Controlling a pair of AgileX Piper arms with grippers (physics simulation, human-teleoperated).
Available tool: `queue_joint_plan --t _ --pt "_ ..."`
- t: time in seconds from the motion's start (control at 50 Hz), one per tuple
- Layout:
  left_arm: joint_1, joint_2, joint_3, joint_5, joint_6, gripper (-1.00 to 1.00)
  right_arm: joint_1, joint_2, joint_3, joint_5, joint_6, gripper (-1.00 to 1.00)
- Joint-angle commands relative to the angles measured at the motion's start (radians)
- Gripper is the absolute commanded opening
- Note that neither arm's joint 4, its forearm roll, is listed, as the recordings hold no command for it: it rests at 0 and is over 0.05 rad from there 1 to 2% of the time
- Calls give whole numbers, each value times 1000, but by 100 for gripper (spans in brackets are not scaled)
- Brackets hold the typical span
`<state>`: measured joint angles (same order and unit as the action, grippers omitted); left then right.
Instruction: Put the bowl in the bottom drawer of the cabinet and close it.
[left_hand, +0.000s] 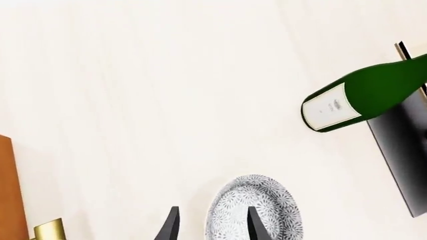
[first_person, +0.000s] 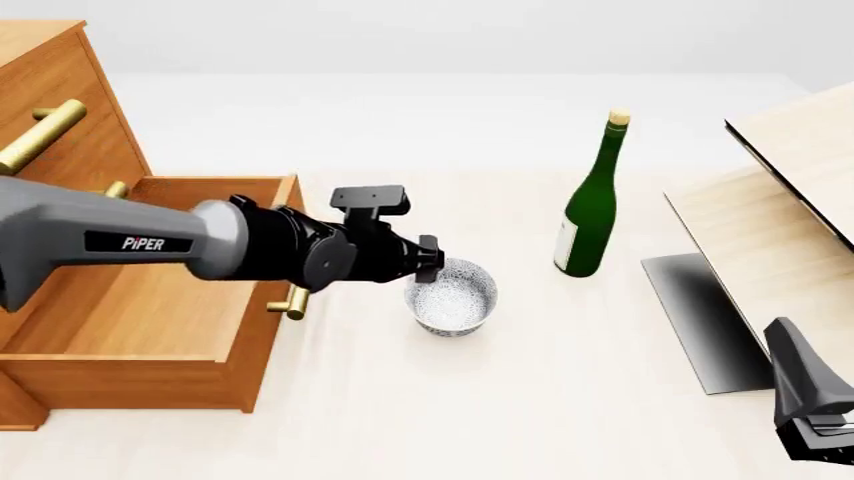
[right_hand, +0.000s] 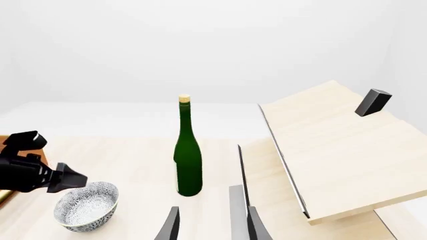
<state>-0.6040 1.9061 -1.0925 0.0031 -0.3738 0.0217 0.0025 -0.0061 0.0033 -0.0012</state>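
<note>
Speckled bowl (first_person: 453, 297) upright on table beside open bottom drawer (first_person: 134, 290).

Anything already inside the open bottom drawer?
The bottom drawer shows only bare wooden floor, but the left arm covers part of its inside. The bowl sits outside on the table.

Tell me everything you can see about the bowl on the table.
The bowl is small, round and deep, white with a fine grey-blue speckled pattern inside and out; it looks like ceramic. It stands upright on the pale table, beside the open bottom drawer and apart from the green bottle. The left claw is at its rim, open, one finger over the inside. It looks empty.
</note>
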Motion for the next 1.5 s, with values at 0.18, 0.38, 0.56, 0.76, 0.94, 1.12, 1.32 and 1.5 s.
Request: queue_joint_plan --t 0.18,0.38,0.56,0.76,0.94,1.12,1.32,1.5 --pt "21 61 18 -25 -14 100 0 0 0 0 0 100" --pt "21 82 12 -27 -18 100 0 0 0 0 0 100" --pt "22 90 7 -27 -19 100 0 0 0 0 0 100" --pt "24 117 -2 -29 -24 100 0 0 0 0 0 100" --pt "19 146 -4 -36 -33 100 0 0 0 0 0 100" --pt "18 161 -6 -39 -36 100 0 0 0 0 0 100" --pt "10 123 23 -53 -29 -100 0 0 0 0 0 100" --pt "6 83 49 -56 -27 -100 0 0 0 0 0 100"
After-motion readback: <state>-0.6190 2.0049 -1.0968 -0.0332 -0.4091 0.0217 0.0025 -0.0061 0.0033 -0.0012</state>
